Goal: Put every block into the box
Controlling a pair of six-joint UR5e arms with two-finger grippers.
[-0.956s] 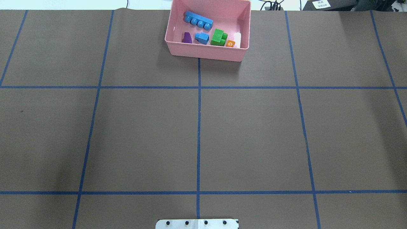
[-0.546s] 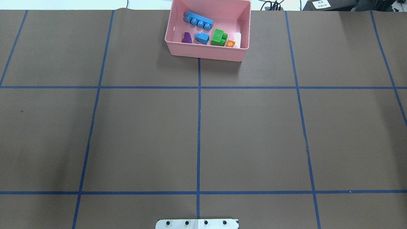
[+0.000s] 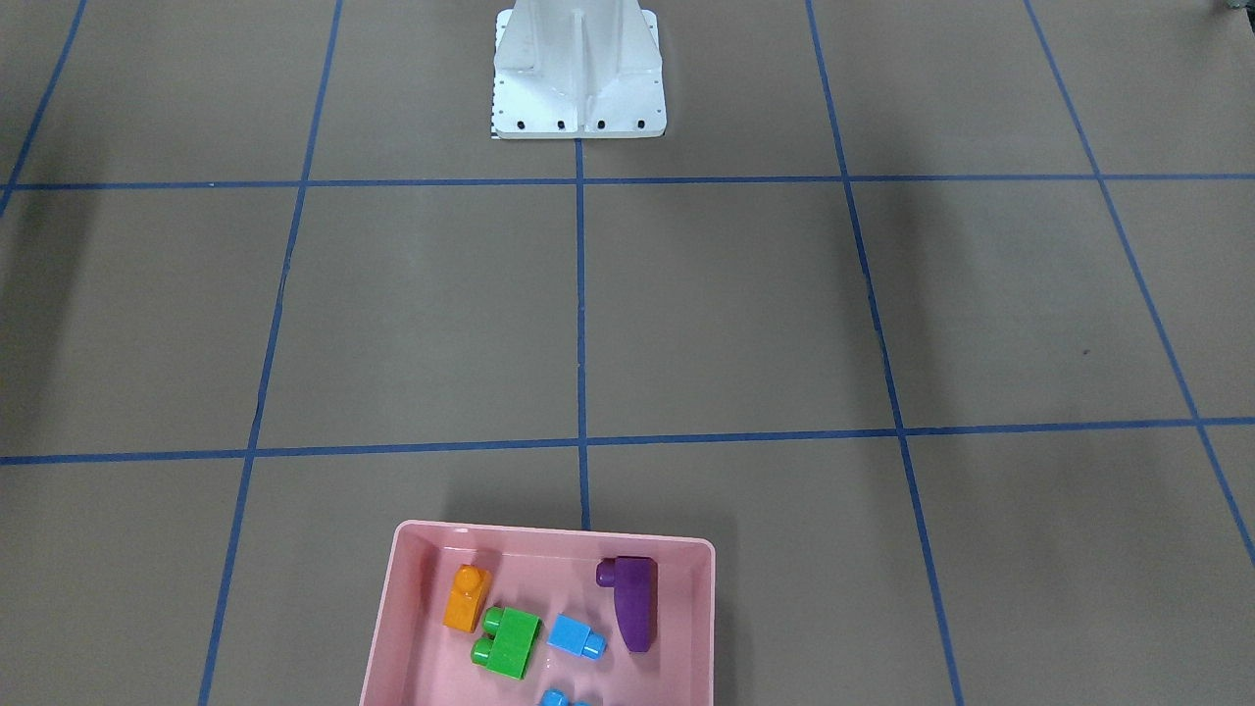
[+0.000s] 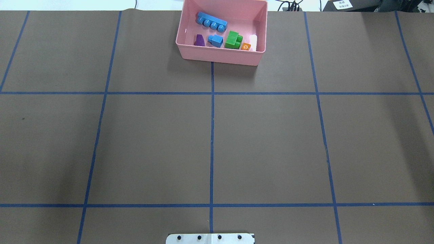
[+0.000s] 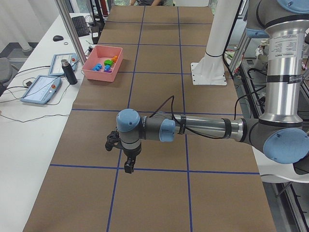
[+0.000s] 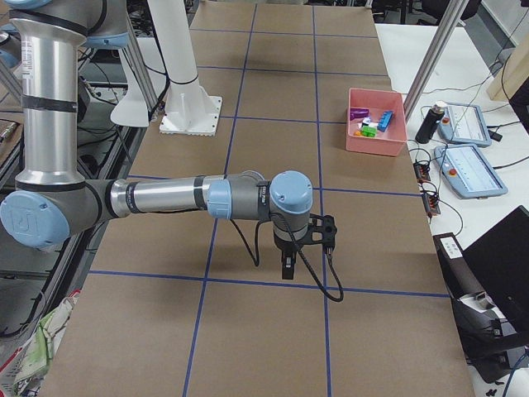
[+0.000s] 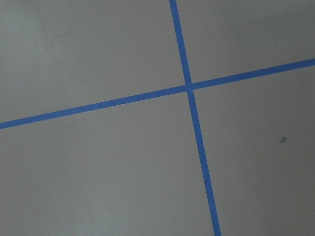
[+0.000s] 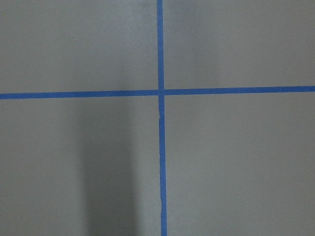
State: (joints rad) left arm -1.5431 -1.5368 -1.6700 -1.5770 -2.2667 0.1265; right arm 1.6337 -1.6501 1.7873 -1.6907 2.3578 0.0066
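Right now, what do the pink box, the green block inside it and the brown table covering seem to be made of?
Pink box: likely moulded plastic, smooth and slightly glossy; a bright glare patch shows on its floor.
Green block: hard plastic, glossy, with highlights on its studs.
Table covering: probably matte brown paper or similar sheet; no shine.

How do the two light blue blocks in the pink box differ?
The long light blue block carries four studs in a row; the small light blue block shows one. The long one lies alone toward the far wall of the box in the overhead view; the small one sits nearer the near wall, between the purple block and the green block. Both are glossy light blue and inside the box.
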